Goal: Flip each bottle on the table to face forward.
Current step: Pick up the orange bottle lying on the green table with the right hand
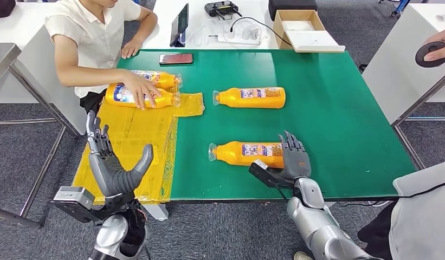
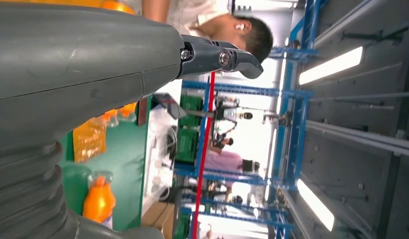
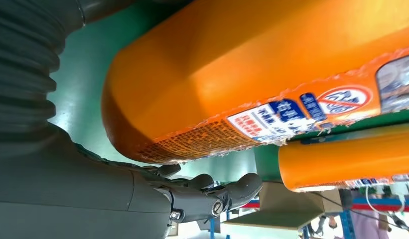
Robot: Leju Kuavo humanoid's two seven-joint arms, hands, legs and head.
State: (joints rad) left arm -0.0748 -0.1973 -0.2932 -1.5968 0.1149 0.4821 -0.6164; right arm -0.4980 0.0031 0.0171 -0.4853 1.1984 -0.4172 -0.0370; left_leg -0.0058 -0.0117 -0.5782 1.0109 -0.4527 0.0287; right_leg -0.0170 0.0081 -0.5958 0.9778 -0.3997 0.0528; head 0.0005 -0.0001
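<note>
The right hand [image 1: 294, 157] cups the base of the nearest orange bottle [image 1: 247, 153], fingers [image 1: 291, 145] spread against it, seemingly ready to roll it. The left hand [image 1: 116, 162] hovers empty, fingers apart, over yellow sheeting [image 1: 134, 135].

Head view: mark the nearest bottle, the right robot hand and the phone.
nearest bottle [image 1: 244, 153], head view, on its orange body beside the label
right robot hand [image 1: 293, 160], head view, on the back of the hand
phone [image 1: 175, 58], head view, on its dark screen
</note>
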